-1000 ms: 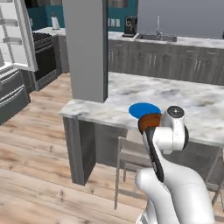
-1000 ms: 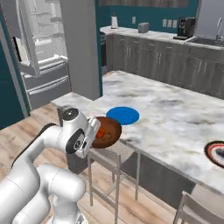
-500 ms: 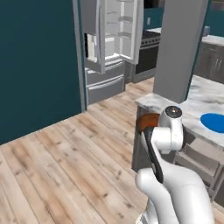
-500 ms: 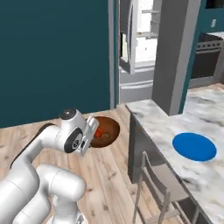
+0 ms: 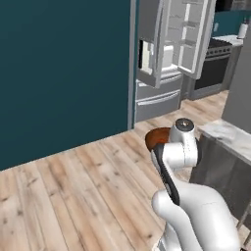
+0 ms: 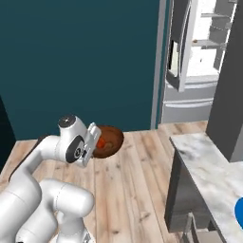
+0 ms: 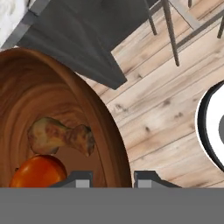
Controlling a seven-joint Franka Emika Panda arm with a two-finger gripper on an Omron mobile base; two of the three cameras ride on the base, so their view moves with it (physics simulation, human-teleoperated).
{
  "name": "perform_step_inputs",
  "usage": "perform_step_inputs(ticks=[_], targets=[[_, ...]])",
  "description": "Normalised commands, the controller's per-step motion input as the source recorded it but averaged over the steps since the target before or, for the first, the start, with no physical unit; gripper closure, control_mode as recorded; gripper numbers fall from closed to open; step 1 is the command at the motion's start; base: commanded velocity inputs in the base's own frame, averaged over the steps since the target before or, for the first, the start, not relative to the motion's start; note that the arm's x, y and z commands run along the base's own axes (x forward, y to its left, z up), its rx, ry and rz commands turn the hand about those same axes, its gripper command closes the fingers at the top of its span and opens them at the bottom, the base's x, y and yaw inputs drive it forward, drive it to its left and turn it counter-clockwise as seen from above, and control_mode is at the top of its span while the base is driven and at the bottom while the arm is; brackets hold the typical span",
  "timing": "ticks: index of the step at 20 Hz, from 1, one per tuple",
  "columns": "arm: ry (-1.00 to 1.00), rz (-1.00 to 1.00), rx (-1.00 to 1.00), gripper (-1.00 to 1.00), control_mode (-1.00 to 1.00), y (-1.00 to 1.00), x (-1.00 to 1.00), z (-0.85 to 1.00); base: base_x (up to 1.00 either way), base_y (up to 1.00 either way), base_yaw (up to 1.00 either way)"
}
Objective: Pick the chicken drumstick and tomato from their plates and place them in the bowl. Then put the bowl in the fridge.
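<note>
Bowl [image 7: 52,109]: cut off by the left and bottom edges of the hand view; in the left base view the arm's wrist covers most of it. Tomato [image 7: 38,171]: lower part lost behind the bottom band. Gripper [image 7: 112,178]: fingertips barely rise into view, straddling the bowl's rim. Fridge [image 5: 169,54]: top cropped in both base views; shelf contents too small to identify. Blue plate [image 6: 238,212]: only a sliver shows at the right edge.
</note>
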Motion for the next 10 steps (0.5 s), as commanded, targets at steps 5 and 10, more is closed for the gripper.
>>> perform_step_inputs(ticks=[5,10], targets=[[0.0,0.0,0.0,1.0,1.0,0.0,0.0,0.0,0.94,0.0,0.02],[0.0,0.0,0.0,1.0,1.0,0.0,0.0,0.0,0.93,0.01,-0.06]])
